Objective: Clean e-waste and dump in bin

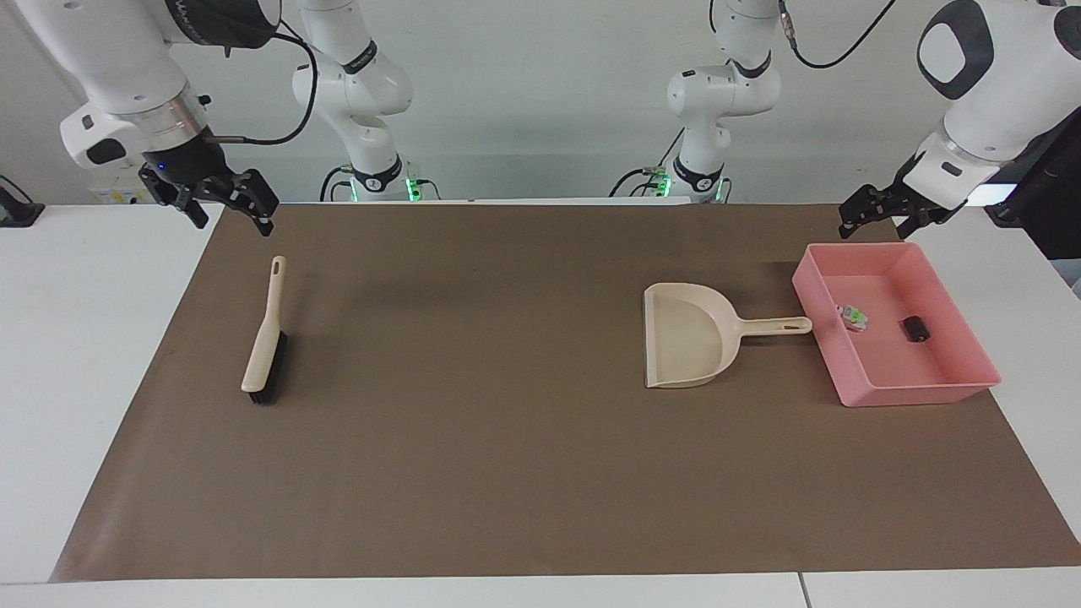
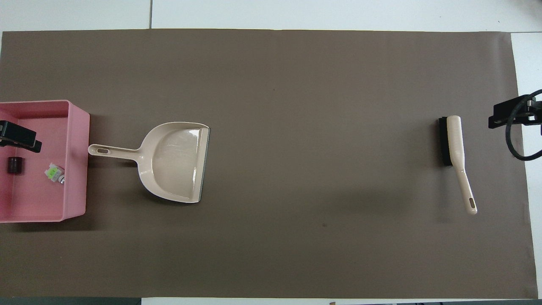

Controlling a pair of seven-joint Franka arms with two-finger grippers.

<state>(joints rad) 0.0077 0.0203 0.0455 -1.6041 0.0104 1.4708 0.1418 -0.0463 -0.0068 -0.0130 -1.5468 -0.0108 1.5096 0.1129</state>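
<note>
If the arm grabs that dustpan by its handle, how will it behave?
The dustpan looks like thin molded plastic, so probably stiff and light. Its glossy surface may be slippery. The handle is thin and set off from the wide scoop, so it may droop scoop-down or twist.

A beige dustpan (image 1: 688,336) (image 2: 175,162) lies flat on the brown mat (image 1: 507,473) (image 2: 296,76). A beige brush (image 1: 265,338) (image 2: 455,154) with black bristles lies well apart from it, toward the right arm's end of the white table (image 1: 76,338) (image 2: 338,12).
</note>
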